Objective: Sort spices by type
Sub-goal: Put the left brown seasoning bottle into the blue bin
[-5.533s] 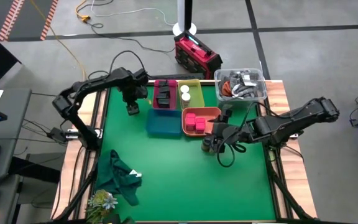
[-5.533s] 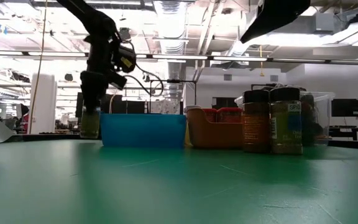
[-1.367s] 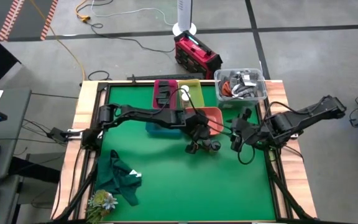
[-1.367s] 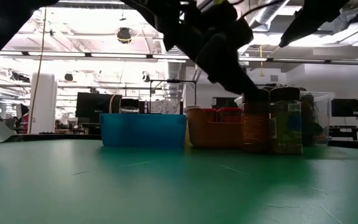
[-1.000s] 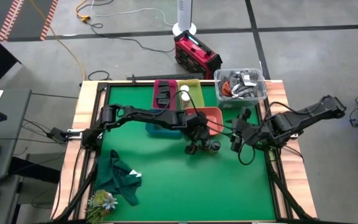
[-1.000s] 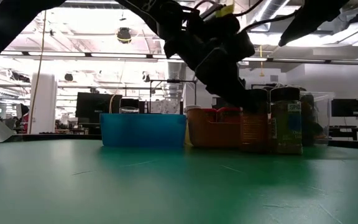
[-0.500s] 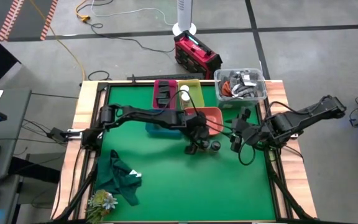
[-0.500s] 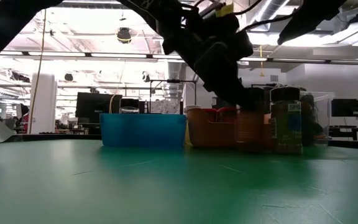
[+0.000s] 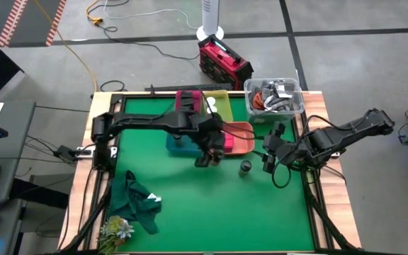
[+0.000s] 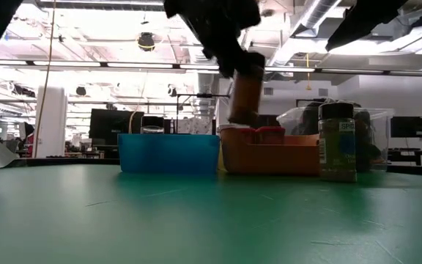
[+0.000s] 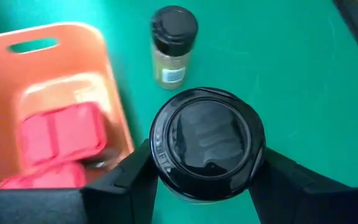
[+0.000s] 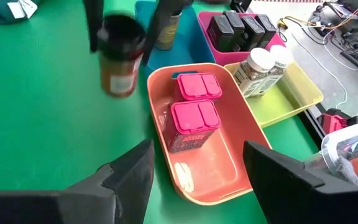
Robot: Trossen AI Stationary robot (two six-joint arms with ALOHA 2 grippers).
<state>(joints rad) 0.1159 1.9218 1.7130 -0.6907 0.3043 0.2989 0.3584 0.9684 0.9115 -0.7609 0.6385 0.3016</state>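
the left hand is gripping a dark round jar by its body, one finger pressing on each side under the black lid, and is carrying it clear of the tabletop just beside the near edge of the orange tray; in the low view the same jar is hanging in the air above that tray's rim. judging by the layout, the step in hand is moving this jar to its own tray, most likely the blue tray, where one like it looks to be standing already; the next move is calling for a short carry across to that tray, lowering the jar upright beside the other, then opening the fingers. a second dark round jar is standing alone on the tabletop, between the two arms, waiting for its turn. the right hand is hovering near it with its fingers spread and holding nothing. farther back, the magenta-red cubes are lying in the orange tray, the white-topped jars in the yellow-green tray, and the dark boxy tins in the pink tray. both dark jars are carrying labels, but the writing on them is too small to read
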